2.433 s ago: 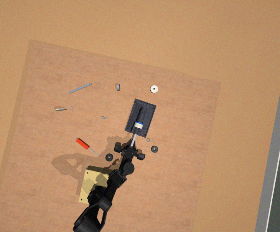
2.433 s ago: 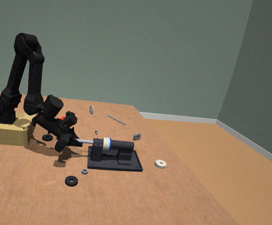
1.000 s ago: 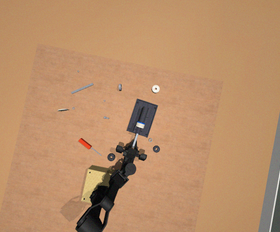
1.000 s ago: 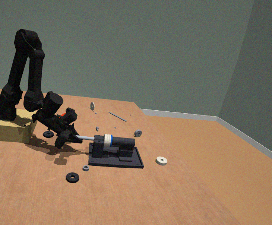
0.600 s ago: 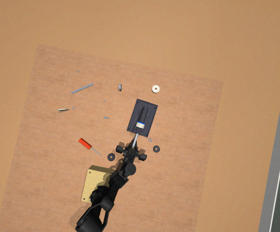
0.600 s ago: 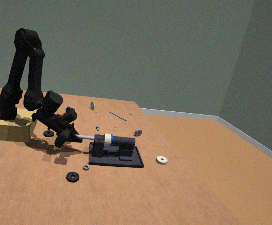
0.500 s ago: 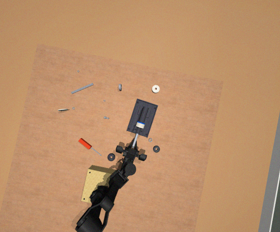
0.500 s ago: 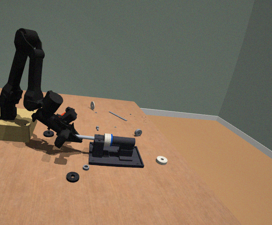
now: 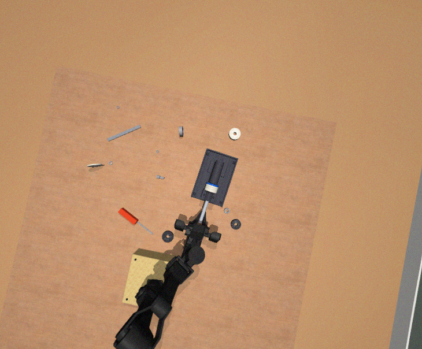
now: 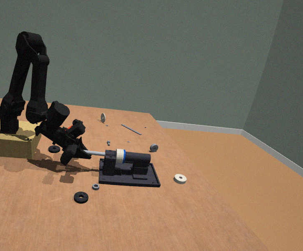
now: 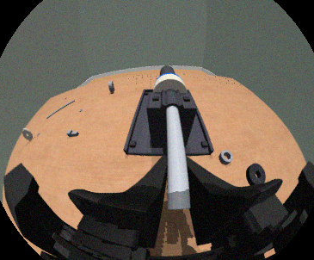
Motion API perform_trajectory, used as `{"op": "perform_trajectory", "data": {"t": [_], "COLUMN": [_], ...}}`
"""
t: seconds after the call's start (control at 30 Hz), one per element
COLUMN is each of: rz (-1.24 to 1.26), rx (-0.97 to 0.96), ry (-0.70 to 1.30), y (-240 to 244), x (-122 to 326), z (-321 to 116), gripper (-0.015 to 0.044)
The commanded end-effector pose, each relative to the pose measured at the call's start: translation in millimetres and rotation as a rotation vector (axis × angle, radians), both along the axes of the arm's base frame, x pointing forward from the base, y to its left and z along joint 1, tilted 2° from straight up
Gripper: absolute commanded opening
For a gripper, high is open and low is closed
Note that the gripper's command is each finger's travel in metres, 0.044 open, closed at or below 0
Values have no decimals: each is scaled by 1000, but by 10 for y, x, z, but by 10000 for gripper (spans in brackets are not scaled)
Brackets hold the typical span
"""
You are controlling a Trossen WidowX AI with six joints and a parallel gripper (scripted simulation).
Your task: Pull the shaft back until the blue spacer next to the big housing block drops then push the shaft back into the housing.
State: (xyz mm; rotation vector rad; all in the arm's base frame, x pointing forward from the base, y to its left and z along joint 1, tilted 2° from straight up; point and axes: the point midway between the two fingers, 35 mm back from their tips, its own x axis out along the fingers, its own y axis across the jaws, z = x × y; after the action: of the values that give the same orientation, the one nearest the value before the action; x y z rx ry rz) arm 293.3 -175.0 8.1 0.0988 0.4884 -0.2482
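Observation:
My gripper [image 9: 201, 221] [image 10: 85, 152] [image 11: 173, 158] is shut on the silver shaft [image 9: 204, 208] [image 10: 96, 153] [image 11: 175, 138] near its free end. The shaft runs through the small front block [image 10: 109, 163] [image 11: 156, 116] toward the big dark housing block [image 9: 217, 170] [image 10: 139, 157]. The blue spacer [image 9: 212, 184] [image 10: 124, 156] [image 11: 169, 75] is still up in line with the shaft, against the big block. White spacers [image 9: 211, 189] [image 10: 119, 156] [image 11: 169, 82] sit beside it, toward the front block. The shaft inside the spacers is hidden.
The dark base plate [image 9: 200, 176] [image 10: 127, 184] lies under the blocks. Near the gripper lie two black rings [image 9: 235, 224] [image 9: 167, 236] and a small grey ring [image 9: 226, 210] [image 10: 95, 186]. A white ring [image 9: 230, 134] [image 10: 176, 178], an orange screwdriver [image 9: 128, 216] and a grey bar [image 9: 123, 133] lie farther off.

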Motion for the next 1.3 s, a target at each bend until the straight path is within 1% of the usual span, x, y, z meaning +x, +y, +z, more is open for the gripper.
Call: {"op": "perform_trajectory", "data": {"t": [0.0,1.27], "rz": [4,4], "rx": [-3,-3], "ry": [-1,-1], "y": [8,18], "x": [-7,-47], "z": [3,1], "gripper": [0,0]}}
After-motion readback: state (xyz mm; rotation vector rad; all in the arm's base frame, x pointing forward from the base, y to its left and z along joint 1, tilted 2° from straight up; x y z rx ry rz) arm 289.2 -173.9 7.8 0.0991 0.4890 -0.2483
